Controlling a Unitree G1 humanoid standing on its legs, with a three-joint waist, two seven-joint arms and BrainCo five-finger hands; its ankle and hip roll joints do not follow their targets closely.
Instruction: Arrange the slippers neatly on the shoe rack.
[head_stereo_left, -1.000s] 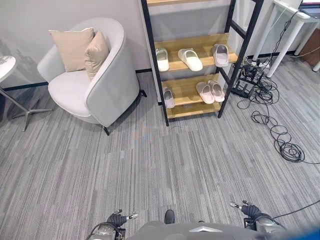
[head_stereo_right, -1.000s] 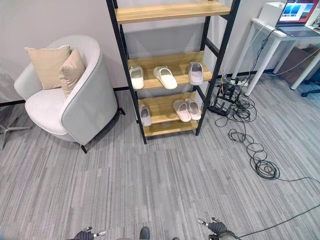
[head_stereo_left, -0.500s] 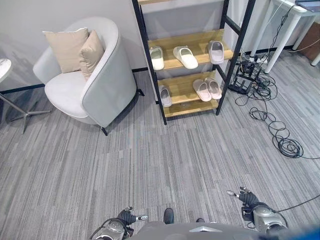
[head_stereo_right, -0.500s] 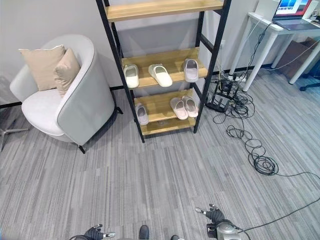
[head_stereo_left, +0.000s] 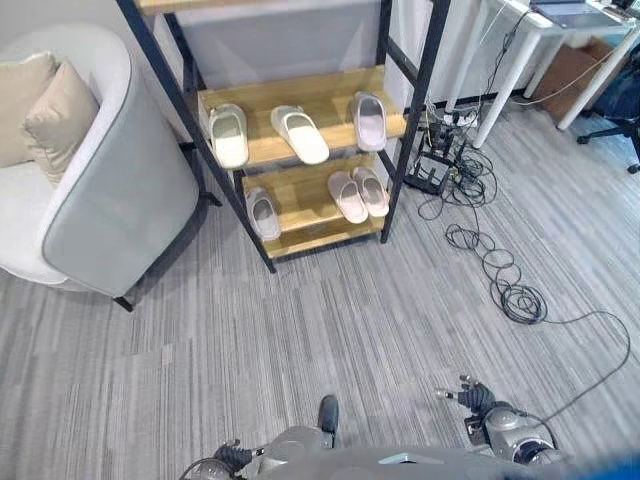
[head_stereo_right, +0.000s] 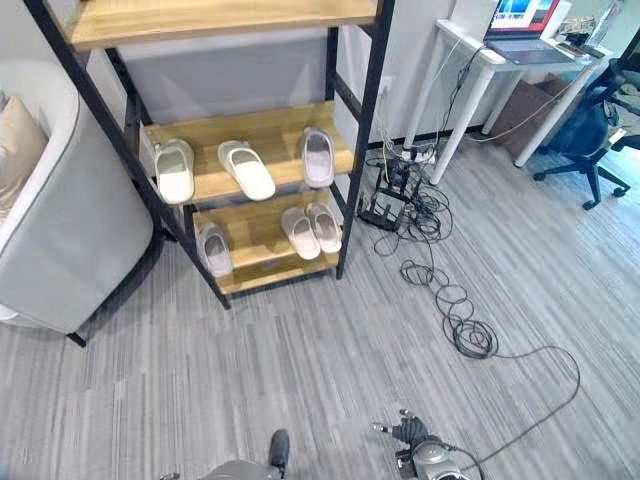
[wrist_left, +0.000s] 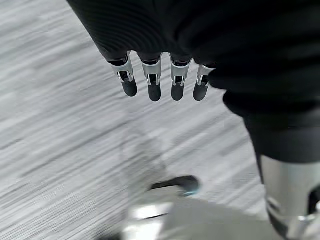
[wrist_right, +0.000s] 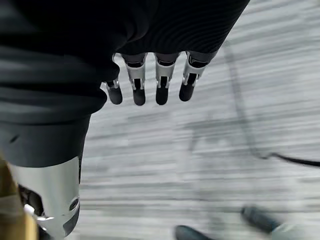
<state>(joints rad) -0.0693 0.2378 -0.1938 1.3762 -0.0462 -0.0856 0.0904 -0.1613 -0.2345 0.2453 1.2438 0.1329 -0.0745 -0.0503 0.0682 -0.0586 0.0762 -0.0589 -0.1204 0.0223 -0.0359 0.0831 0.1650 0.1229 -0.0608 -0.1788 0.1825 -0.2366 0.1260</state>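
While the robot stood back on the grey carpet, the scene looked like this.
Slippers: six slippers lay on the shoe rack (head_stereo_left: 420, 75), none in a hand.
Middle shelf: a pale green slipper (head_stereo_left: 229, 136) lay at the left, a white slipper (head_stereo_left: 300, 134) lay slanted in the middle, and a grey slipper (head_stereo_left: 368, 107) lay at the right, all apart.
Bottom shelf: a lone grey slipper (head_stereo_left: 263, 212) lay at the left; a pink pair (head_stereo_left: 359, 193) lay side by side, touching, at the right.
Left hand (wrist_left: 154, 80): it hung low over the carpet (head_stereo_left: 330, 320), fingers straight, holding nothing.
Right hand (wrist_right: 150, 82): it hung low over the carpet too, fingers straight and loose, holding nothing.
Armchair (head_stereo_left: 110, 205): it sat just left of the rack with a tan cushion (head_stereo_left: 58, 105) in it.
White desk (head_stereo_right: 470, 65): it stood to the right of the rack, with black cables (head_stereo_left: 500, 285) curled on the floor close by.
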